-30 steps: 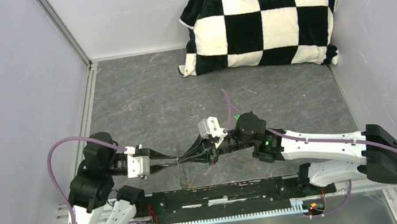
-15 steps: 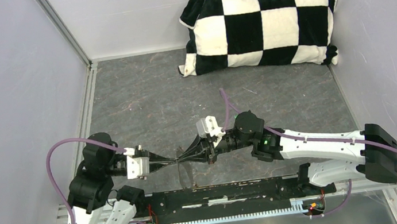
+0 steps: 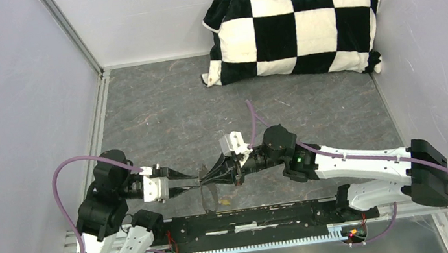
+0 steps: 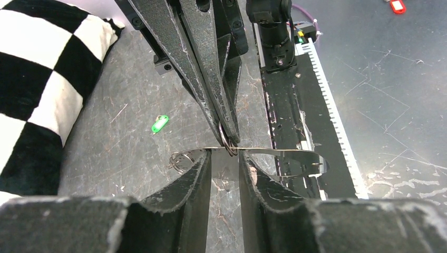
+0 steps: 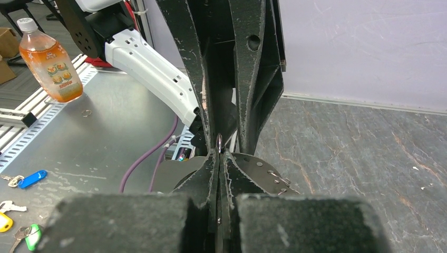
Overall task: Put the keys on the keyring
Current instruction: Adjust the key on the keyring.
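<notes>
The two grippers meet tip to tip, high over the worktop [image 3: 161,115], close to the near edge.

The right gripper [image 5: 219,158] is pressed tight together. Its tips pinch a small loop of the keyring [image 4: 274,151]. From that pinch the thin grey wire runs out to both sides and hangs just under the tips of both grippers. From above, it shows as a thin loop below the spot where the tips meet.

The left gripper [image 4: 224,158] is spread a little, with a clear gap between its two fingers [image 4: 197,174]. The wire lies across the ends of those fingers. The pinched loop and the right gripper's tips sit right in front of the gap. The pictures do not show if the left fingers press on the wire.

The green key [image 4: 159,124] lies flat on the worktop. It is not on the keyring. It sits a little way off from the right gripper's tips, on the side toward the pillow [image 3: 293,29].

A tiny yellow bit [image 3: 223,200] lies on the worktop just under the right gripper, beside the hanging wire. It is too small to see well.

The pillow rests far beyond both grippers, against the back wall.
</notes>
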